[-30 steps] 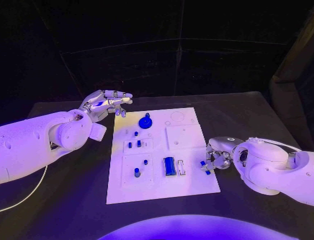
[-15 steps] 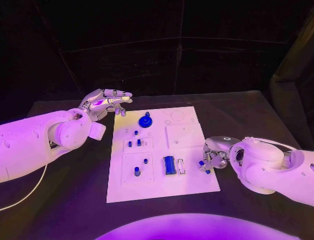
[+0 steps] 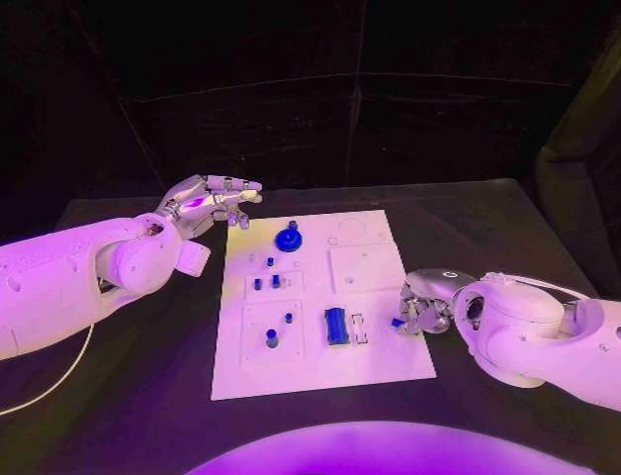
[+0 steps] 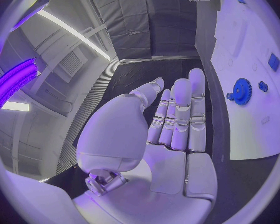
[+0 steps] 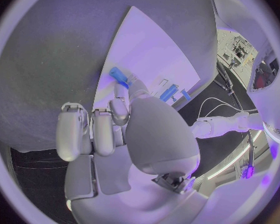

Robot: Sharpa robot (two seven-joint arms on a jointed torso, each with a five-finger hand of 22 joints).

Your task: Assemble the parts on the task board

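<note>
- Head view: a flat white rectangular task board (image 3: 332, 371) lies in the middle of the black desk (image 3: 510, 223). The silver many-fingered left hand (image 3: 211, 203) hangs above the desk just beyond the board's far left corner, holding nothing, its fingers loosely curved and apart. A round blue gear-shaped part (image 3: 288, 240) stands on the board near that corner. The silver right hand (image 3: 422, 309) sits at the board's right edge, pinching a small blue peg-shaped part (image 3: 397, 322) over that edge. A long dark-blue block part (image 3: 335, 327) lies on the board just beside it.
- Left wrist view: the left hand (image 4: 171, 124) is extended with fingers side by side, empty, the gear (image 4: 242, 90) on the board beyond it.
- Right wrist view: the right hand (image 5: 124, 119) pinches the blue peg (image 5: 118, 76) between fingertips above the board (image 5: 152, 50).
</note>
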